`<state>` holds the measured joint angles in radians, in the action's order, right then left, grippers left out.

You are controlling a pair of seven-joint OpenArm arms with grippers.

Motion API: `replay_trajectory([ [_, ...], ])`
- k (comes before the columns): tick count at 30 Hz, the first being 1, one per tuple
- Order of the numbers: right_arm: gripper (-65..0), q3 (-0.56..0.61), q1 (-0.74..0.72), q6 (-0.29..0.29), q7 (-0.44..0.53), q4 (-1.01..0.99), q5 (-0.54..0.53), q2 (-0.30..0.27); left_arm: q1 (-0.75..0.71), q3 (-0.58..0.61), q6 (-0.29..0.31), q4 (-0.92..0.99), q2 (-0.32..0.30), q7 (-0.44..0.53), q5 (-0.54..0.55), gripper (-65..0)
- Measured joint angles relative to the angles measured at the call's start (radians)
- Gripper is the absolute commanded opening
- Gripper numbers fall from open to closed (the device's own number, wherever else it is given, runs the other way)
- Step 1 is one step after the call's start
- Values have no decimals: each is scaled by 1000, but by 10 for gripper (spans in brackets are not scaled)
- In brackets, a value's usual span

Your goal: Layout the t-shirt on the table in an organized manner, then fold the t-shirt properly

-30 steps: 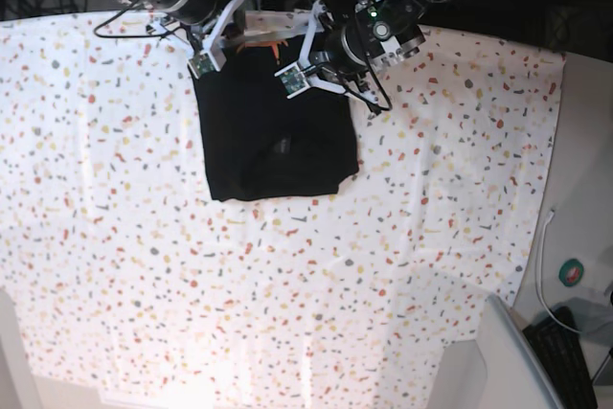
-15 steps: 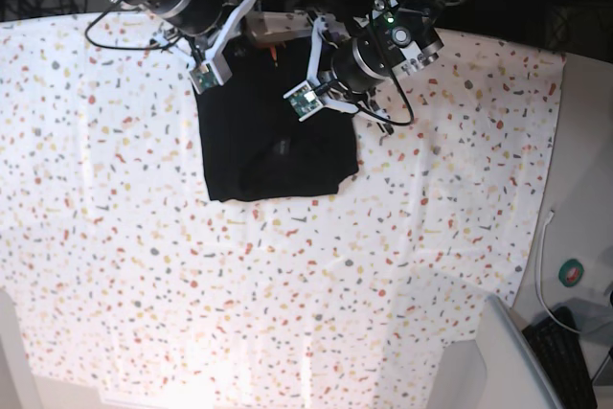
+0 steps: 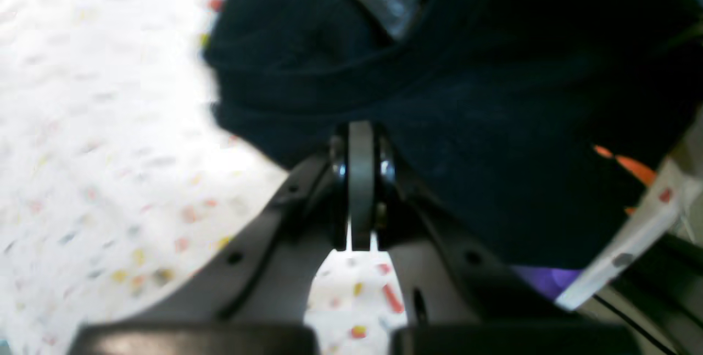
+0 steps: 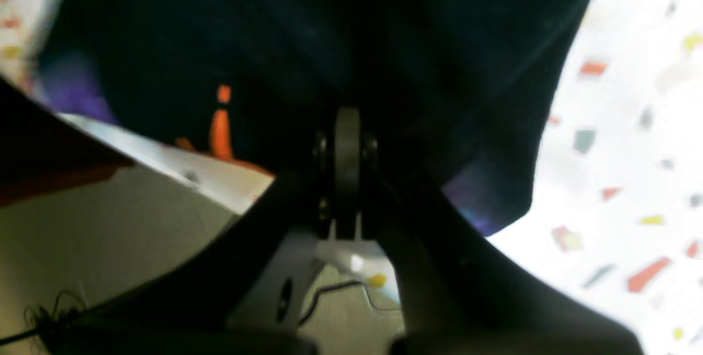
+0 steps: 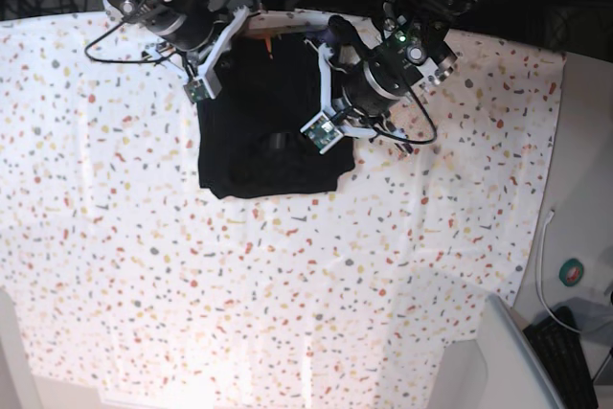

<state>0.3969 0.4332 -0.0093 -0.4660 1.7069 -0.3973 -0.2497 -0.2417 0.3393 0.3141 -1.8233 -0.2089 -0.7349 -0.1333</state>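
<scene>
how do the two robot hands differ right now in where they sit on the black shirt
In the base view, the left hand reaches further forward over the soft black fabric t-shirt, near its middle right edge; the right hand sits further back, at the shirt's upper left corner. Both hands are shut and hold nothing above the speckled white table.

The surface (image 5: 144, 265) is covered by a white cloth speckled with red, orange, yellow and grey flecks. A folded black t-shirt (image 5: 263, 146) is laid directly on it, toward the far edge, with speckled cloth left bare around it on three sides.
</scene>
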Motion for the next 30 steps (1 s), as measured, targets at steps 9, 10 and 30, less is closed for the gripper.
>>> replay_trajectory([
  [9,-650,-308,267,0,-16,241,0,-82,-315,-131,1,-143,-95,21,-8,-650],
  [10,-650,-332,302,3,-24,248,-13,-92,-351,-131,1,-144,-96,32,-8,-650],
  [30,-650,-96,146,305,-107,-571,-10,-71,-476,-127,-11,551,24,344,-3,-650],
])
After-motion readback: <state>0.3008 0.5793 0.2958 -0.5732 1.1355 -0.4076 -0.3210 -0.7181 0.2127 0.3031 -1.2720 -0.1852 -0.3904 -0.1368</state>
